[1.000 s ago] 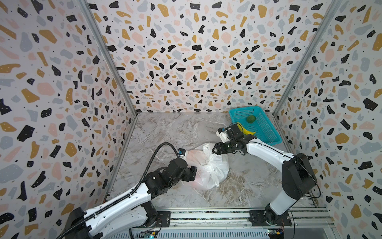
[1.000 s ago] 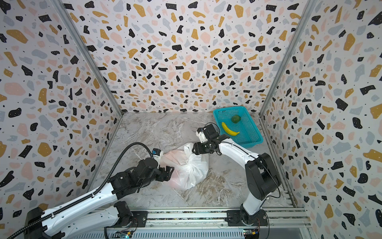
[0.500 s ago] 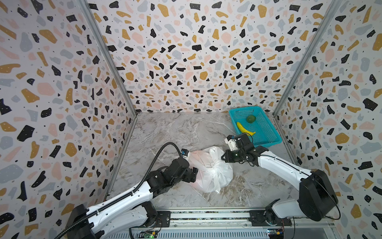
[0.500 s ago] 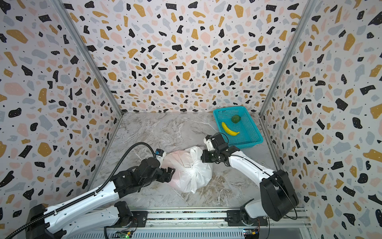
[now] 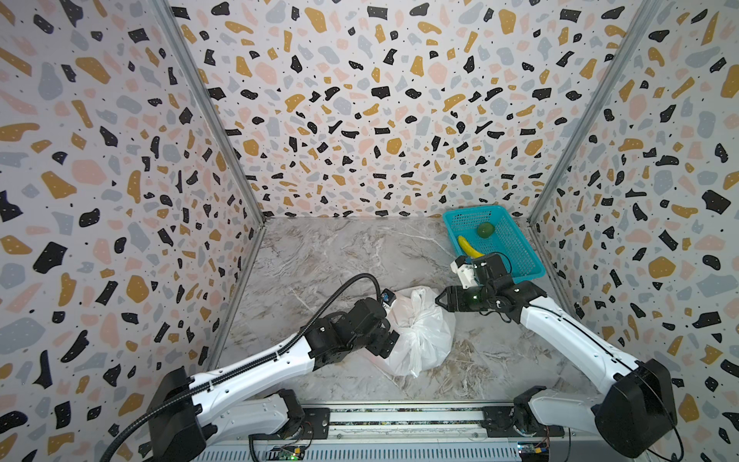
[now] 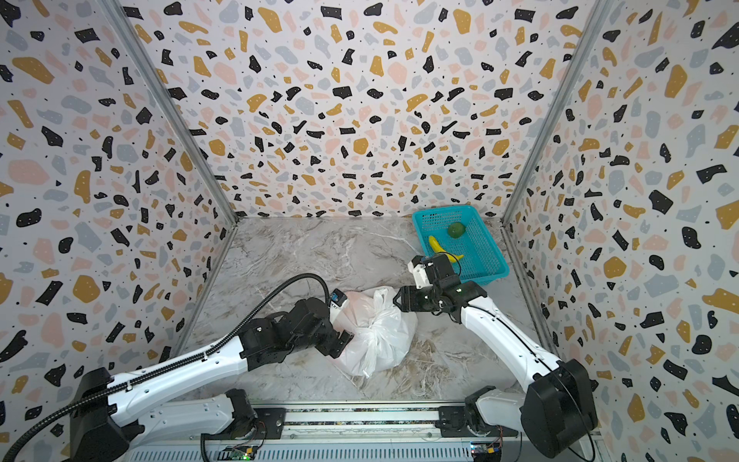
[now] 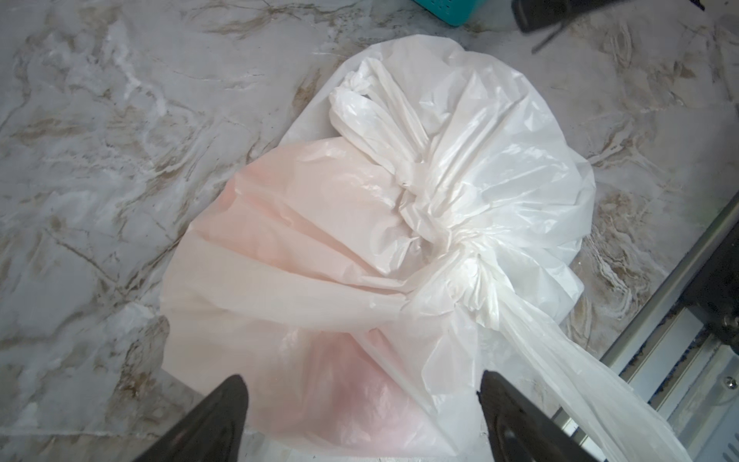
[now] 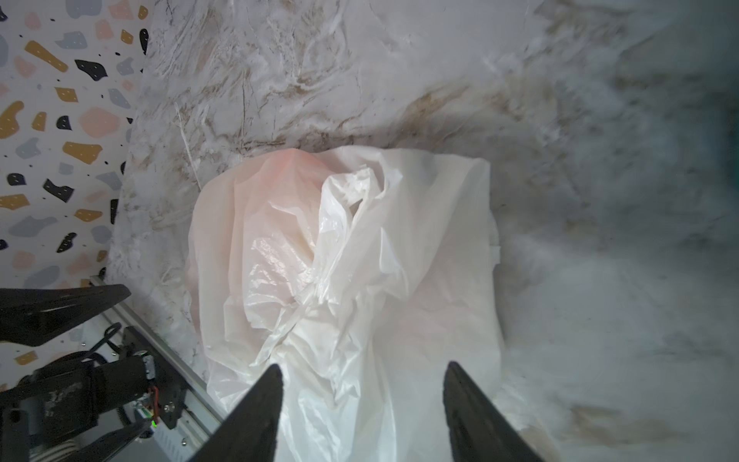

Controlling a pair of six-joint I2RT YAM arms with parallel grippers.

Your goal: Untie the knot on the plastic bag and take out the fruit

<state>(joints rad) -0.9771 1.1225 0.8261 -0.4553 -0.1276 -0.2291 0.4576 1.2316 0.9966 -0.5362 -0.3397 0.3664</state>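
Three walls [image 5: 360,100] close in the space, all covered in a white terrazzo print with black, ochre, pink and grey-blue flecks. Bare metal posts [image 5: 208,108] run up the two back corners where the walls meet. The table [image 5: 340,256] has a grey-white marble pattern with brown veining and reaches from wall to wall, with a metal rail [image 5: 400,418] along its near edge; the light is soft and even, leaving only faint shadows on the marble.
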